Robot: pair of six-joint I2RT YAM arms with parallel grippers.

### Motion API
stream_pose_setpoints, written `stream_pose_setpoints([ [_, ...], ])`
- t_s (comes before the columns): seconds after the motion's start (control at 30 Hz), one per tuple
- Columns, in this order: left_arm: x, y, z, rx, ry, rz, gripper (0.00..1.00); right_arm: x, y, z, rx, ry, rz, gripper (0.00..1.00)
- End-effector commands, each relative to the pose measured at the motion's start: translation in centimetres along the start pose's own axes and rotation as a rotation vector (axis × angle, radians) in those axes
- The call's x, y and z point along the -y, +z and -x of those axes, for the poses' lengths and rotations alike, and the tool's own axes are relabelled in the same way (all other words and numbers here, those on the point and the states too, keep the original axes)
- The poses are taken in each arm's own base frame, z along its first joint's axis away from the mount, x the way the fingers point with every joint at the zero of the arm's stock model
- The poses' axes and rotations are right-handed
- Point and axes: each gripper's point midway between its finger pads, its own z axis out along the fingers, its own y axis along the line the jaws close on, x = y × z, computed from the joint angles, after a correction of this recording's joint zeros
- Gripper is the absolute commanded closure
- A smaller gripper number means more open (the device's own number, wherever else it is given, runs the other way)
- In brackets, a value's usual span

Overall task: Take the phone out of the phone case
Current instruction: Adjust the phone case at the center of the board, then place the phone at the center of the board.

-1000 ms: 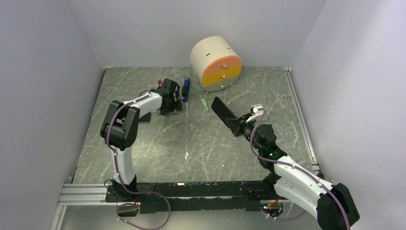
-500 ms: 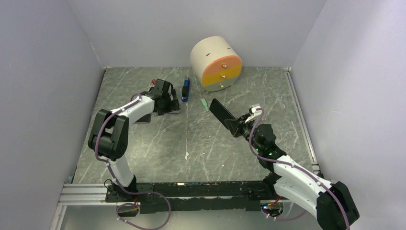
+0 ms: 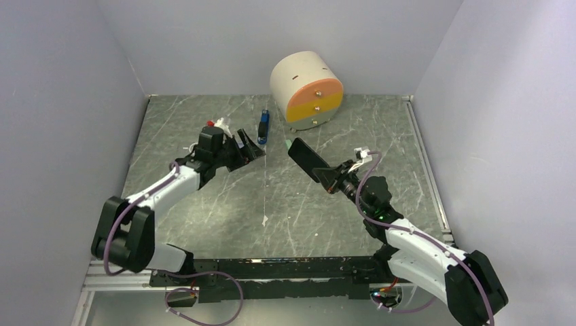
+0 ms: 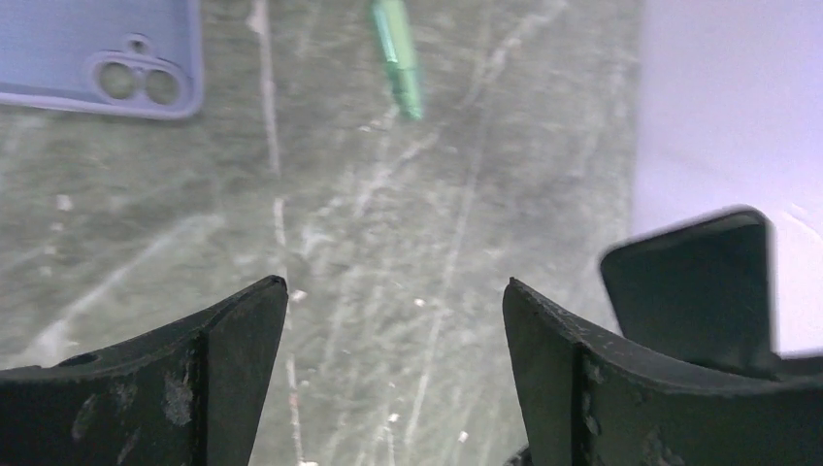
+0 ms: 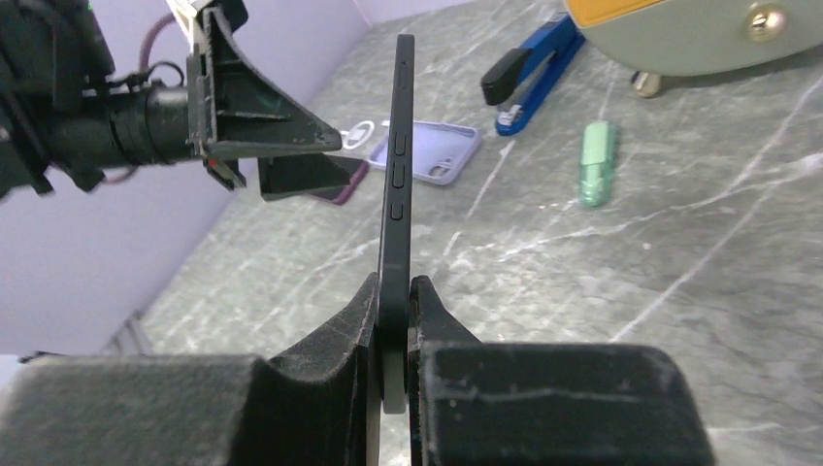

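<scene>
My right gripper (image 3: 331, 179) is shut on the lower edge of a black phone (image 3: 304, 158) and holds it edge-up above the table; the right wrist view shows the phone (image 5: 398, 175) pinched between the jaws (image 5: 393, 291). The empty lavender phone case (image 5: 442, 150) lies flat on the table behind it, and also shows in the left wrist view (image 4: 97, 58). My left gripper (image 3: 246, 146) is open and empty, raised off the table and facing the phone (image 4: 694, 291), a short gap away. Its jaws (image 4: 393, 286) are spread wide.
A cream round drawer unit (image 3: 307, 88) with orange and yellow fronts stands at the back. A blue stapler (image 3: 263, 127) and a green pen (image 5: 597, 160) lie in front of it. Grey walls enclose the table on three sides.
My left arm has pulled back from the case, lifted, and turned its open gripper toward the phone. My right gripper has carried the phone slightly left.
</scene>
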Motion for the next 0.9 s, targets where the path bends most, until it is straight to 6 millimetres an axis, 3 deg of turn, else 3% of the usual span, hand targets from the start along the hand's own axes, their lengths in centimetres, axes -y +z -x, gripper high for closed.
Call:
stream_pose_setpoints([
  [0.0, 6.5, -3.2, 1.3, 0.09, -0.019, -0.328, 0.14, -3.9, 0.3, 4.5, 0.165, 0.145, 0.161, 1.0],
  [0.23, 10.1, -6.7, 0.5, 0.18, -0.042, -0.581, 0.16, -6.2, 0.2, 6.0, 0.215, 0.3, 0.28, 1.0],
  [0.53, 13.7, -8.9, 0.4, 0.263, -0.059, -0.766, 0.21, -10.0, 0.5, 6.4, 0.197, 0.39, 0.43, 1.0],
  [0.87, 14.7, -9.1, -0.7, 0.239, -0.089, -0.826, 0.37, -11.9, 0.2, 6.9, 0.206, 0.419, 0.509, 1.0],
])
